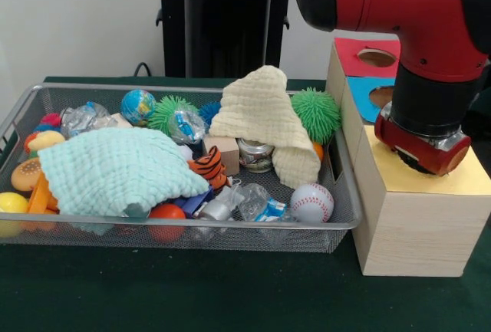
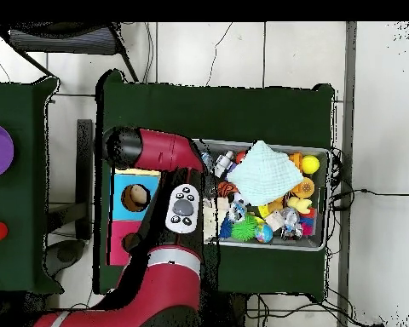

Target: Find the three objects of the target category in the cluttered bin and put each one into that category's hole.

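Observation:
A wire mesh bin [image 1: 337,221] [image 2: 320,153] holds mixed clutter. A mint cloth [image 1: 119,169] [image 2: 265,173] and a cream cloth [image 1: 265,113] lie over part of it. Showing around them are a baseball [image 1: 311,202], two green spiky balls [image 1: 316,112], a globe ball [image 1: 138,106], a striped tiger toy [image 1: 208,166], a glass jar [image 1: 255,154] and crumpled plastic bottles [image 1: 253,203]. To the right stands a wooden sorting box [image 1: 410,228] with yellow, blue and red tops. My gripper's fingers are down in the yellow top's hole, beneath the red wrist.
The blue top has a round hole [image 1: 381,96] [image 2: 135,197], and so does the red top [image 1: 377,57]. In the overhead view my arm [image 2: 169,255] covers much of the box. Yellow and orange toys [image 1: 31,165] crowd the bin's left end. Dark green cloth [image 1: 230,294] covers the table.

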Controlling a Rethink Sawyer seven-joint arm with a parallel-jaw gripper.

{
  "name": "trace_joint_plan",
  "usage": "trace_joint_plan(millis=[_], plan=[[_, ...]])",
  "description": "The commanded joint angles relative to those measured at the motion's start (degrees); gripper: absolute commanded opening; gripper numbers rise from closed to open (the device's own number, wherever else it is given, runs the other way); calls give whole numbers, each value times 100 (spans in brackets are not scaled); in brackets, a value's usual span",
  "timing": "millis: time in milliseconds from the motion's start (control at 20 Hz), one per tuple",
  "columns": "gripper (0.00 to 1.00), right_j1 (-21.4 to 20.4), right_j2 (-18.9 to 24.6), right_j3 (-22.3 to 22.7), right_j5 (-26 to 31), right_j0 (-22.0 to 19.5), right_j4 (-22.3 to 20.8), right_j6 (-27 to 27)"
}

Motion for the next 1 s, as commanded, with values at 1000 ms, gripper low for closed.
trace_joint_plan(millis=[1000], plan=[[0,-1530,-60,-146,2070,-533,-1003,-617]])
